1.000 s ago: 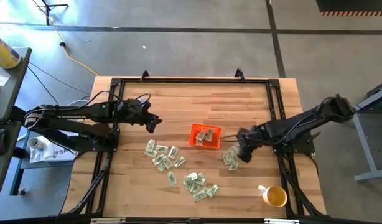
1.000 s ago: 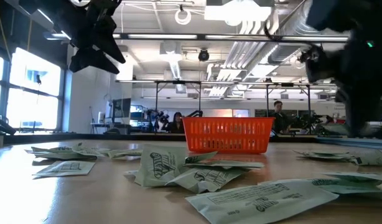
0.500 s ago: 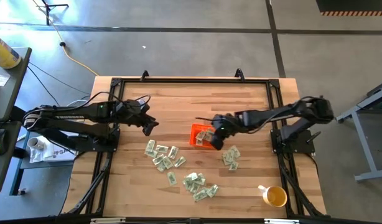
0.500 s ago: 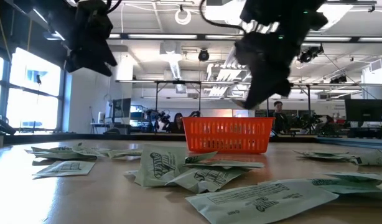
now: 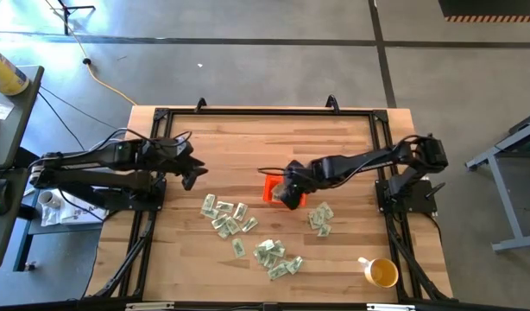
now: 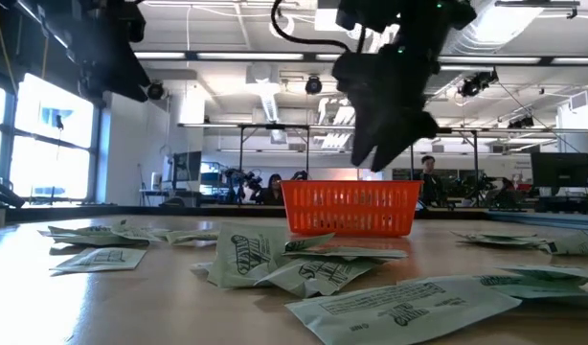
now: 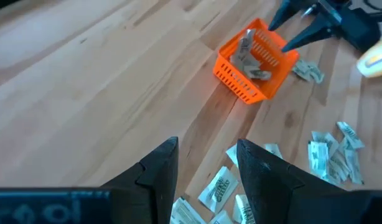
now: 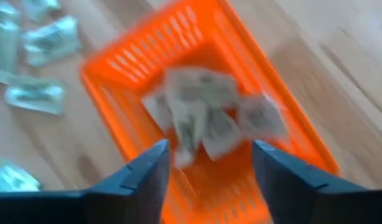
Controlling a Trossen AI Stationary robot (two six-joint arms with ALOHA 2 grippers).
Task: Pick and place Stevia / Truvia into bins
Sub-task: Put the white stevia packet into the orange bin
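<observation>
The orange bin stands near the table's middle with a few Stevia packets lying in it. My right gripper hovers open just above the bin, at its near right part, with nothing between its fingers. More packets lie flat on the wood in loose piles. My left gripper hangs open and empty above bare wood left of the bin, fingers pointing toward it.
A yellow-and-white cup stands at the near right corner. A black frame runs round the tabletop. Bare wood lies between the bin and the far edge. People sit far off in the room behind the table.
My right gripper has gone from the packet pile right of the bin toward the table's left and stands over the bin. My left gripper has drawn back a little toward the table's left edge.
</observation>
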